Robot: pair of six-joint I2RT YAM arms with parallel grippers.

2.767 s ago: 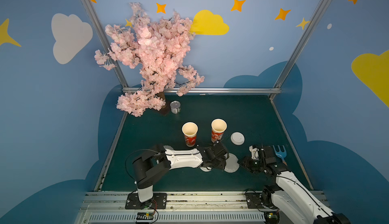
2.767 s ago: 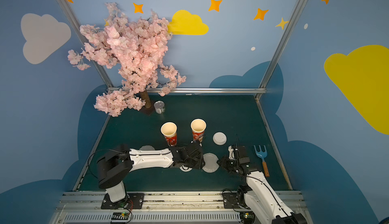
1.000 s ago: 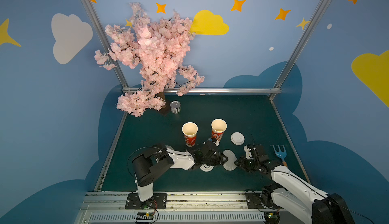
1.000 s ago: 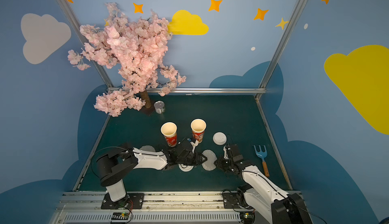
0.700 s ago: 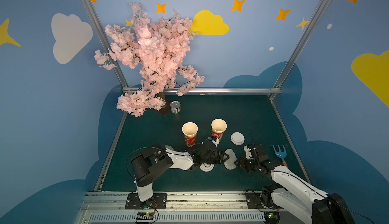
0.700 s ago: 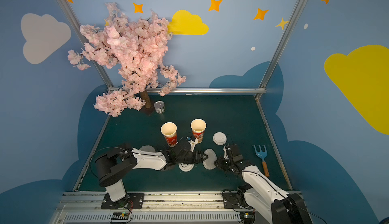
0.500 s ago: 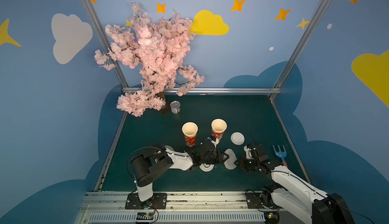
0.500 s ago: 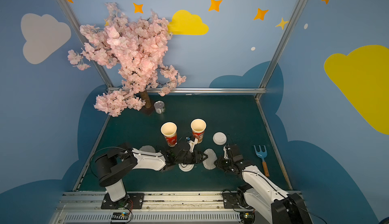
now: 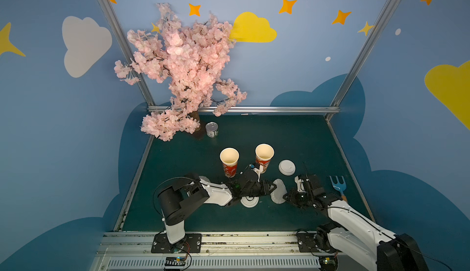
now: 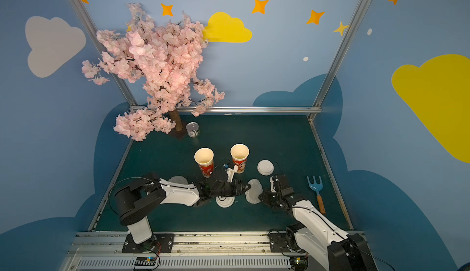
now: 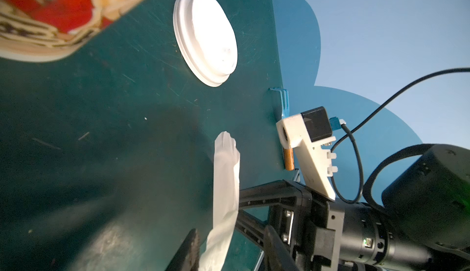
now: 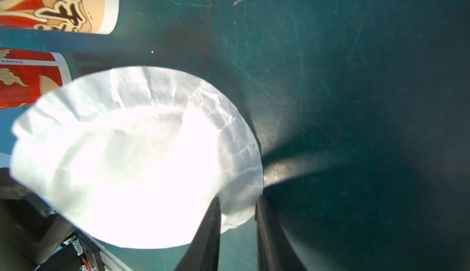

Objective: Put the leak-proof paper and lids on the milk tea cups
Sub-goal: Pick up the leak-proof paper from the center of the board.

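Currently both arms reach low; left gripper (image 9: 273, 187) and right gripper (image 9: 285, 196) face nearly tip to tip at 5 o'clock of the right-hand milk tea cup (image 9: 264, 155). Leak-proof paper (image 9: 278, 193) is held upright between them — right jaws pinch its rim, left jaws spread astride it. Left wrist view shows the paper (image 11: 226, 180) edge-on; right wrist view shows the paper (image 12: 137, 155) face-on.

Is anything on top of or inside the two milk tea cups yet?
No. The left cup and right cup stand open, cream inner walls bare; their bottoms cannot be made out. The raised paper is on neither.
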